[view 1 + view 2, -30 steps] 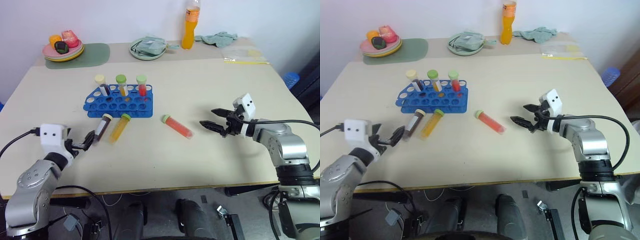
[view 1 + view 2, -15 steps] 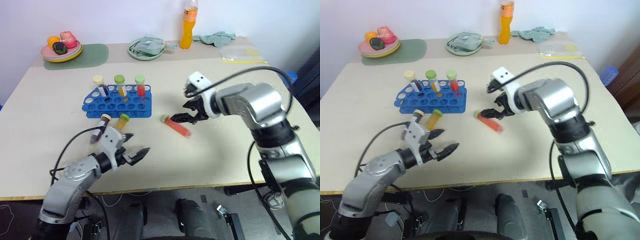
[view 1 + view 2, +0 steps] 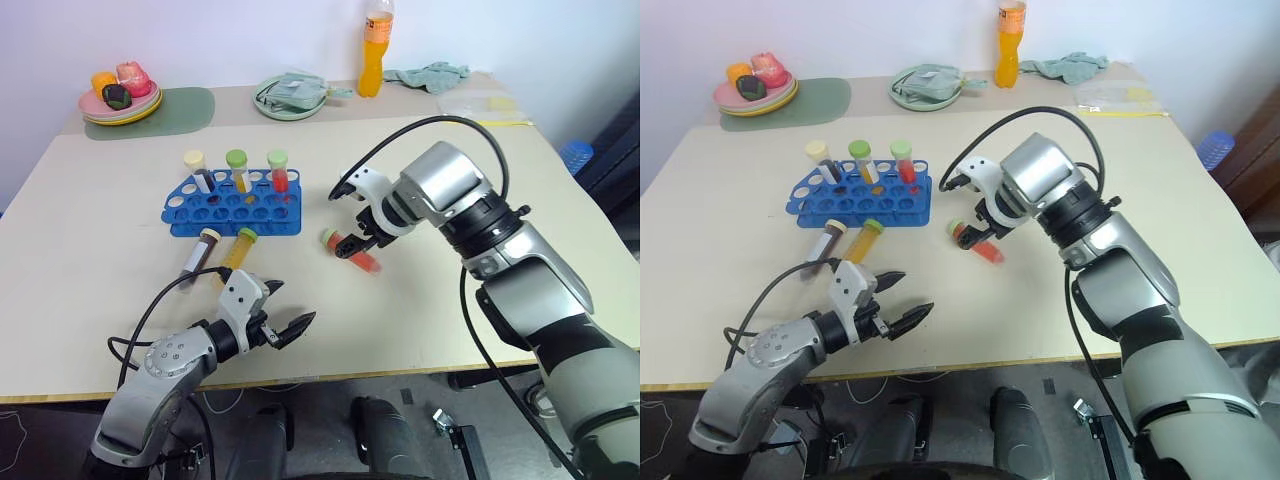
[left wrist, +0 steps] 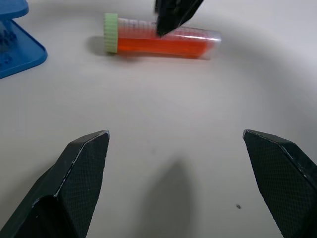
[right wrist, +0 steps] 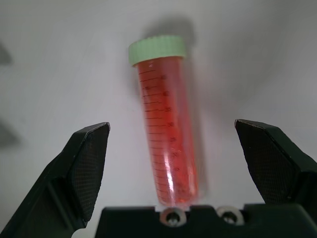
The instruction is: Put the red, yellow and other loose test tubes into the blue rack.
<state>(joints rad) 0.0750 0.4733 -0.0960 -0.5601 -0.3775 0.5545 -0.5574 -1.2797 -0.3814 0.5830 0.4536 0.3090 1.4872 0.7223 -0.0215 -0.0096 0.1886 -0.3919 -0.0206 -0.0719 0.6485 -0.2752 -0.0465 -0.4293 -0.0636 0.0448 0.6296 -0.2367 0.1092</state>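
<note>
Test tubes: I count three loose on the worktop [image 3: 560,250]; the brown tube [image 3: 200,252] and yellow tube [image 3: 238,250] lie side by side just in front of the blue rack [image 3: 233,207]; the red tube [image 3: 352,250] lies apart, between my right hand's [image 3: 356,240] spread fingers; three more tubes stand in the rack; left hand [image 3: 285,322] released, empty, near the front edge; one orange bottle [image 3: 377,50], two plates and a cloth at the back.

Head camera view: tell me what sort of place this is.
Probably a staged test table in an office-like room: a blue rack with test tubes, plus a drink bottle and plates of toy-like food.
</note>
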